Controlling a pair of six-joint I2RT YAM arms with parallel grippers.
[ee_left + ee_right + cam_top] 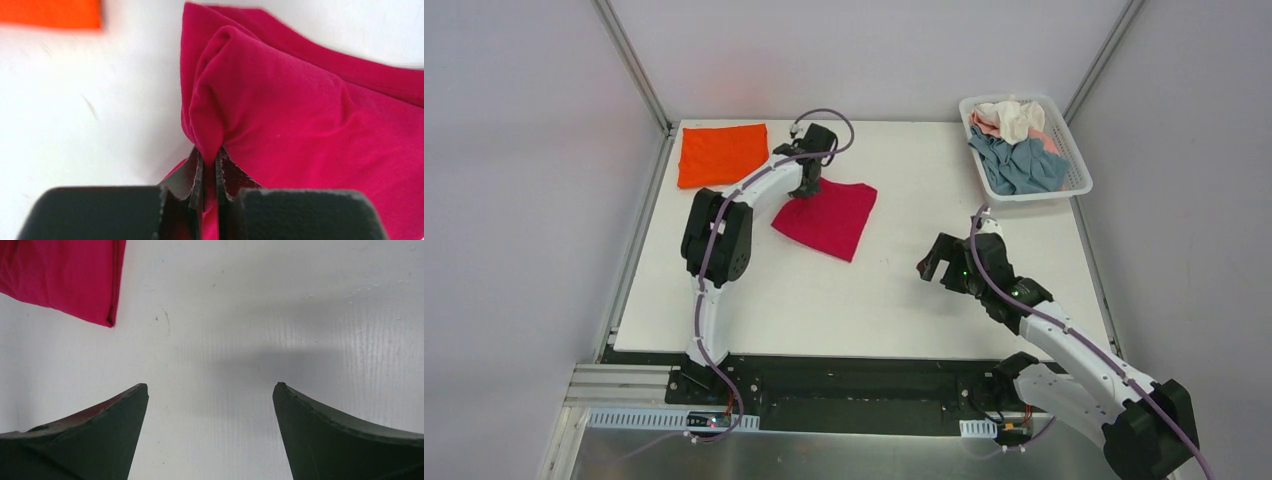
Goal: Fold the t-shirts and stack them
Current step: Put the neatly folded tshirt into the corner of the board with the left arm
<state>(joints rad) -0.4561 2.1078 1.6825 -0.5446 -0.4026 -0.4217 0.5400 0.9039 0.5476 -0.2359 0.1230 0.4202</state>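
White table [874,300]: orange t-shirt [721,153] folded at far-left corner; left gripper [209,165] pinches the crimson t-shirt [300,115], right gripper [210,390] gapes empty; basket [1044,195] shirts [1024,165] await folding.

One table [904,290] carries two folded t-shirts, one orange shirt [722,154] and one crimson shirt [829,220], one white basket [1075,152] heaps what looks like three more, a grey-blue shirt [1024,168], a cream shirt [1014,118] and a pale pink shirt [982,123], and there are two arms, the left arm [714,235] and the right arm [1074,345].
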